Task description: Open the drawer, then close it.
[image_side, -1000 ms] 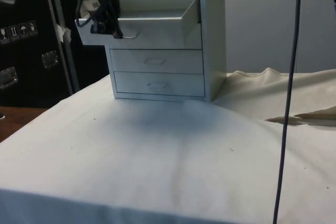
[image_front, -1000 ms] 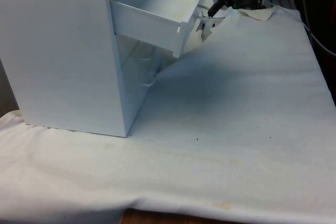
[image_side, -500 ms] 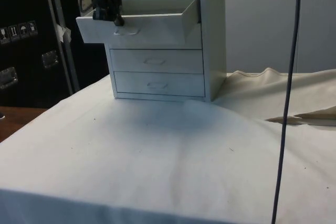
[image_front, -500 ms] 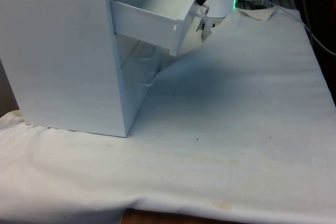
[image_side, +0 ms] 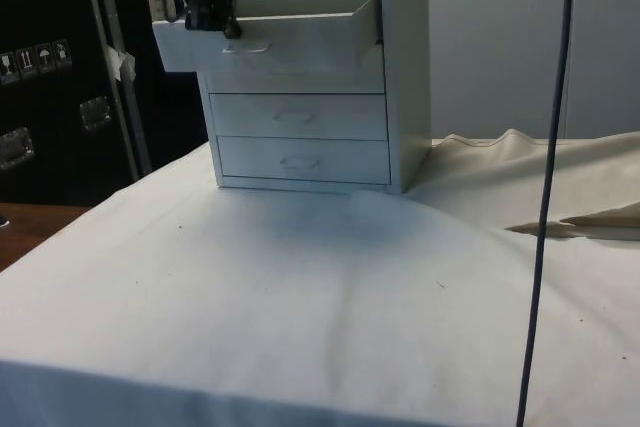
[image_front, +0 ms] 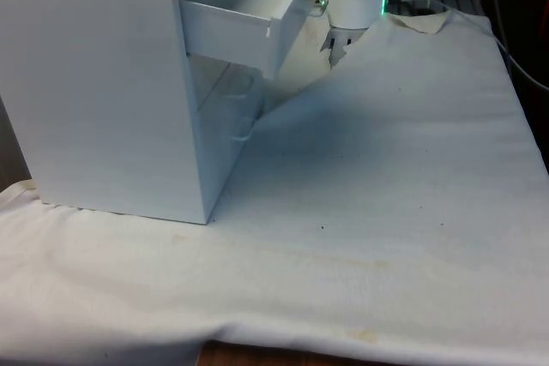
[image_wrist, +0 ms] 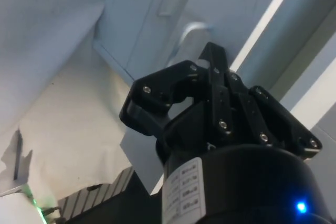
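White on white, your chest (image_side: 330,77) stands on the tabletop (image_side: 300,287) with its top drawer (image_side: 270,42) partly out, and the black tool (image_side: 215,12), fingers pressed together, leans on its front edge, placed, I judge, to push it shut.

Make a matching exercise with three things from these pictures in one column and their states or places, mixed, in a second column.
Things:
1. top drawer
2. middle drawer
3. hand

States or places:
A. closed, directly below the pulled-out one
B. at the front edge of the pulled-out drawer
C. partly pulled out of the chest of drawers

Pairs: 1-C, 2-A, 3-B
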`<state>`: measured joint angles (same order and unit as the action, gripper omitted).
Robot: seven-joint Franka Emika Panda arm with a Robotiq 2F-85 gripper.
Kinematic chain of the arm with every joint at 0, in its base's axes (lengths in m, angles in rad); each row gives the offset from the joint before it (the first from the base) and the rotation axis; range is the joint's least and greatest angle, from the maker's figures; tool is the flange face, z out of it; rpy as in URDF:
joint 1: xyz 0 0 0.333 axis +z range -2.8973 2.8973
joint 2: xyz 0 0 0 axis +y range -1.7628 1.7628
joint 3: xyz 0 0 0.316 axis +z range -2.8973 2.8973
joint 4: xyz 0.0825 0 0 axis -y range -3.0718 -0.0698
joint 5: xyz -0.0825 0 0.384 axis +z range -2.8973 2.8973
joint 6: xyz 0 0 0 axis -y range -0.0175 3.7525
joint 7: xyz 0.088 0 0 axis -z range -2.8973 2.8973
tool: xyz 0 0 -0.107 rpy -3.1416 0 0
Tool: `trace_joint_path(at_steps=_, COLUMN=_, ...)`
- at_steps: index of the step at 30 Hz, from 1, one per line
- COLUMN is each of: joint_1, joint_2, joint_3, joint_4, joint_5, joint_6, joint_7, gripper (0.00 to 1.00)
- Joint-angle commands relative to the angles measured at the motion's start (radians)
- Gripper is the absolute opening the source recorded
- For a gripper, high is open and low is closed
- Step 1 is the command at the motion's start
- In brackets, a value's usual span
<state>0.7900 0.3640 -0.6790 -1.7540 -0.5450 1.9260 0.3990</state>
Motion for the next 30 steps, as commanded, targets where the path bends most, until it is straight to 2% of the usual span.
trace_joint_path(at_steps=1, joint_1=0.002, joint_2=-0.007, joint_3=-0.005, joint_4=-0.006, joint_5=-0.02, joint_6=0.006, joint_7=-0.005, gripper=0.0)
trace_joint_path(at_steps=4, joint_1=0.0, joint_2=-0.004, joint_3=0.0, joint_4=-0.002, joint_5=-0.024, joint_6=-0.006, joint_7=-0.001, gripper=0.0)
trace_joint_path(at_steps=12, joint_1=0.004, joint_2=-0.017, joint_3=-0.004, joint_4=-0.012, joint_5=-0.093, joint_6=-0.019, joint_7=-0.006, gripper=0.0)
trace_joint_path(at_steps=14, joint_1=0.001, joint_2=-0.01, joint_3=0.0, joint_4=-0.003, joint_5=-0.077, joint_6=-0.025, joint_7=-0.003, gripper=0.0)
trace_joint_path(at_steps=15, joint_1=0.004, joint_2=-0.018, joint_3=-0.004, joint_4=-0.012, joint_5=-0.105, joint_6=-0.023, joint_7=-0.007, gripper=0.0)
trace_joint_path(at_steps=21, joint_1=-0.002, joint_2=-0.02, joint_3=-0.009, joint_4=-0.021, joint_5=-0.135, joint_6=-0.022, joint_7=-0.017, gripper=0.0)
trace_joint_path(at_steps=23, joint_1=-0.001, joint_2=-0.011, joint_3=-0.008, joint_4=-0.013, joint_5=-0.124, joint_6=-0.032, joint_7=-0.012, gripper=0.0)
trace_joint_path(at_steps=24, joint_1=-0.003, joint_2=-0.021, joint_3=-0.014, joint_4=-0.024, joint_5=-0.14, joint_6=-0.02, joint_7=-0.021, gripper=0.0)
trace_joint_path(at_steps=30, joint_1=-0.006, joint_2=-0.021, joint_3=-0.032, joint_4=-0.032, joint_5=-0.145, joint_6=-0.008, joint_7=-0.037, gripper=0.0)
